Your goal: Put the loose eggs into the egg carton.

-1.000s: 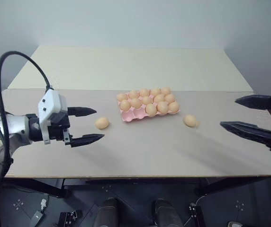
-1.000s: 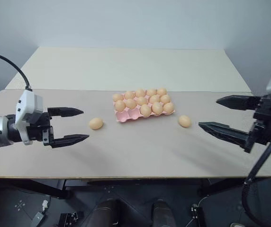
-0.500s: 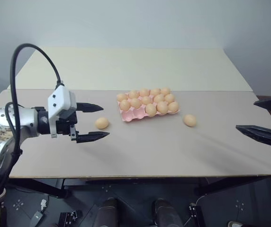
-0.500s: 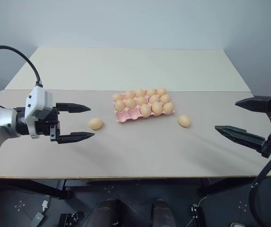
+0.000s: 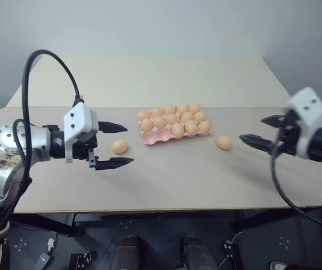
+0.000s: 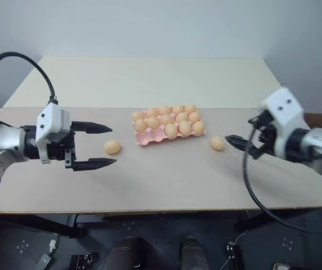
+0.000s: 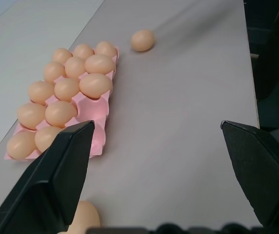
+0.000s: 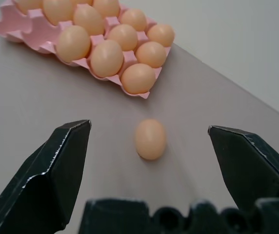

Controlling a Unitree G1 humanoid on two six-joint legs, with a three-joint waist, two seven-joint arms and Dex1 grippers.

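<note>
- Since a second ago the right gripper (image 6: 235,139) has swung in from the table's right edge toward the egg carton (image 5: 151,138), and now hangs just right of the right-hand loose egg (image 5: 224,142); the left gripper (image 5: 116,145) has edged to the right, and neither loose egg nor the carton has moved
- Nearest the front of the table (image 5: 166,185), both grippers have their two black fingers spread wide with nothing gripped between them
- The left gripper sits to the left of the carton, its fingers bracketing the left-hand loose egg (image 5: 120,147), which lies on the table just off the carton's front-left corner; no contact shows
- The right-hand loose egg rests on the bare table just off the carton's front-right corner, apart from it; in the right wrist view it lies centred ahead of the open fingers, not yet between them
- Further back, the carton holds about a dozen eggs (image 5: 177,130) in its cups, with open pink cups at its front-left end
- By my reading most of the job is done: two eggs are left to seat, free cups are there for them, and neither pick has begun; both grips are being lined up
- Beyond the carton the second, paler table (image 5: 150,79) lies behind
</note>
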